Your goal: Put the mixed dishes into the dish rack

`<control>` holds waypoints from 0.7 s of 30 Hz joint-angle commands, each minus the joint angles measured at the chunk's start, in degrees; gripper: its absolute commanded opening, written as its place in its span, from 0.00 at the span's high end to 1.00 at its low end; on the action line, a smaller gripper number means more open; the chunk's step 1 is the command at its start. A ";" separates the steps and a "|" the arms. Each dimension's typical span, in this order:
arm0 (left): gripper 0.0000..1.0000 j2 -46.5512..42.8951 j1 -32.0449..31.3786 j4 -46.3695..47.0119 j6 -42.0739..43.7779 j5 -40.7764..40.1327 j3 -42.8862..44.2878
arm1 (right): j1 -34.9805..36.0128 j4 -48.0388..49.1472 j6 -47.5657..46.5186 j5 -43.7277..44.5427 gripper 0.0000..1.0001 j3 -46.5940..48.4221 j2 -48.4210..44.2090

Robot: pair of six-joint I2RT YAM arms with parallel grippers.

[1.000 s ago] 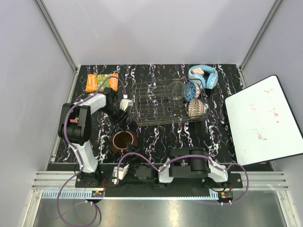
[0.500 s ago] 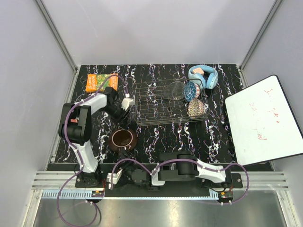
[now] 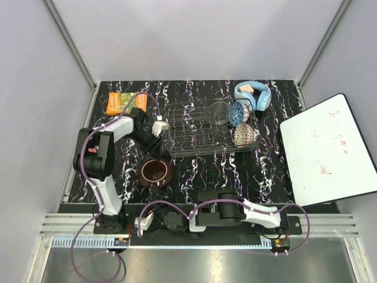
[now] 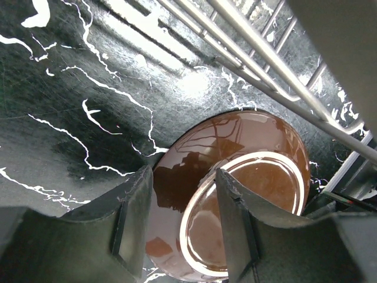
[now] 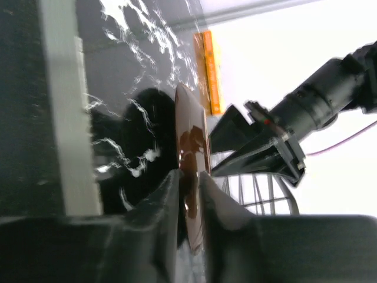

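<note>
Black marbled worktop [image 3: 200,171], grey-walled cell; left claw [image 4: 185,183] hangs above the glossy red plate [image 3: 155,171], jaws well apart; right claw [image 5: 187,194] sits low at the near edge, fingers a narrow gap apart, sighting the plate edge-on; top view puts it right at the plate's near rim.

Plate is held up off the worktop, near the dish rack [image 3: 188,130] at its near-left corner, not in it; rack holds three, all at its right end: clear glass bowl [image 3: 218,112], blue patterned bowl [image 3: 237,113], beige patterned bowl [image 3: 244,135].

Judgement: about half done; plate is the piece in hand, already gripped; stemmed glass and cup I can't make out anywhere.

Writing: whiteboard [image 3: 330,153] right of the worktop has red handwriting, too faint to read; orange-green book [image 3: 122,102] far left, cover print too small; light blue headphones [image 3: 254,95] behind the rack, no legible brand.
</note>
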 commanded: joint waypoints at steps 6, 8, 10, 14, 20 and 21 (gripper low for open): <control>0.53 2.55 -1.34 -12.00 0.63 -1.45 -3.50 | -4.76 10.10 -3.06 13.31 0.49 0.18 1.82; 0.53 2.64 -1.34 -12.17 0.71 -1.27 -3.41 | -4.93 10.10 -2.70 13.14 0.46 -0.08 1.47; 0.53 2.64 -1.34 -12.43 0.98 -1.10 -3.41 | -5.37 10.10 -3.05 12.96 0.45 0.18 1.99; 0.54 2.38 -1.34 -12.96 1.42 -1.18 -3.32 | -5.81 10.10 -2.97 12.26 0.47 0.71 2.52; 0.54 2.38 -1.25 -12.96 0.89 -1.01 -2.36 | -5.81 10.10 -3.14 12.17 0.73 1.33 2.52; 0.54 2.38 -1.16 -13.05 0.72 -0.92 -2.18 | -5.81 10.10 -3.14 12.17 0.80 1.15 2.44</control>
